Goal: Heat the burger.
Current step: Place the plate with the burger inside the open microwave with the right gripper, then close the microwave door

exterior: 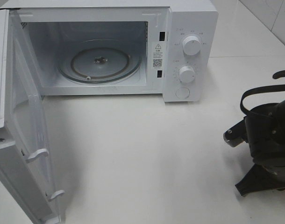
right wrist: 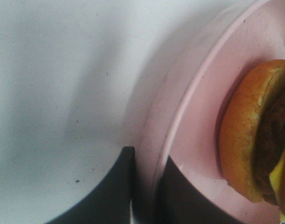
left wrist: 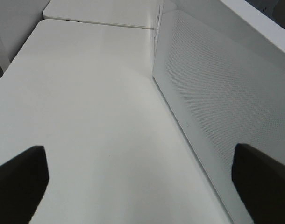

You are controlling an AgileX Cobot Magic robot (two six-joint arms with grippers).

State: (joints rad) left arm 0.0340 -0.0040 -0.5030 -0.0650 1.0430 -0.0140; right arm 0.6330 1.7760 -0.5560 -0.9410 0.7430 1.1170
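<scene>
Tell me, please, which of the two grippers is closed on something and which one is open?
The right gripper is the closed one, clamped on the pink plate's rim beside the burger. The left gripper stands wide open, empty, beside the microwave door.

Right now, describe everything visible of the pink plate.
The pink plate shows clearly only in the right wrist view: a smooth, glossy, pale pink round dish with a raised rim, part of it out of frame. The burger rests on it, its golden-brown bun and dark patty showing. The right gripper has its dark jaws shut on the rim, one on each face. White table lies beyond it.
</scene>
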